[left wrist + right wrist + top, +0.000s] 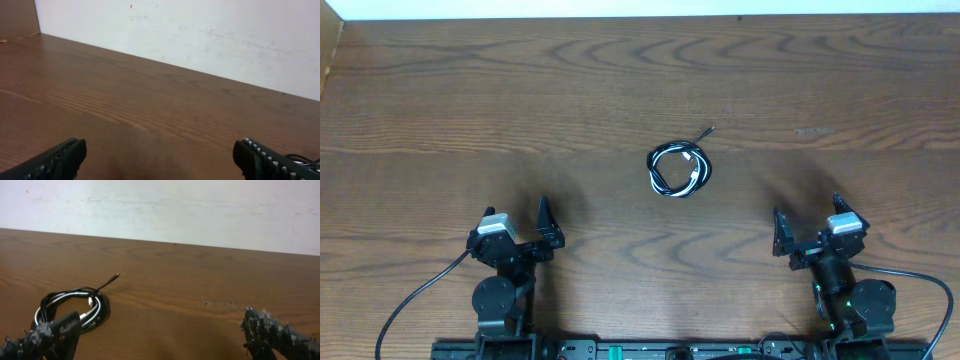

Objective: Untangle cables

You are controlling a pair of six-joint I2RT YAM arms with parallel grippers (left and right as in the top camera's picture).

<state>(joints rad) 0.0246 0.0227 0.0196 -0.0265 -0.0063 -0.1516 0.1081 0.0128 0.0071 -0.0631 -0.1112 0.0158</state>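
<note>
The cables (694,178) lie on the table (470,100) a little right of its middle, wound together into one small ring of black and white strands. One thin black end (707,131) sticks out of the ring toward the far side. How many cords make up the bundle cannot be told from overhead. Both arms sit at the near edge, well apart from the ring and on either side of it. The left gripper (515,218) is raised above the wood with its jaws spread wide and nothing between them. In the left wrist view its fingers (55,160) stand at the two lower corners of the picture, and a sliver of cable shows behind the one on the right. The right gripper (808,218) also has its jaws wide apart and empty. In the right wrist view the ring (97,311) lies ahead and to the left, partly hidden by the left finger (50,337), with the loose black end pointing up off the wood. A pale wall (175,205) stands behind the table's far edge.
</note>
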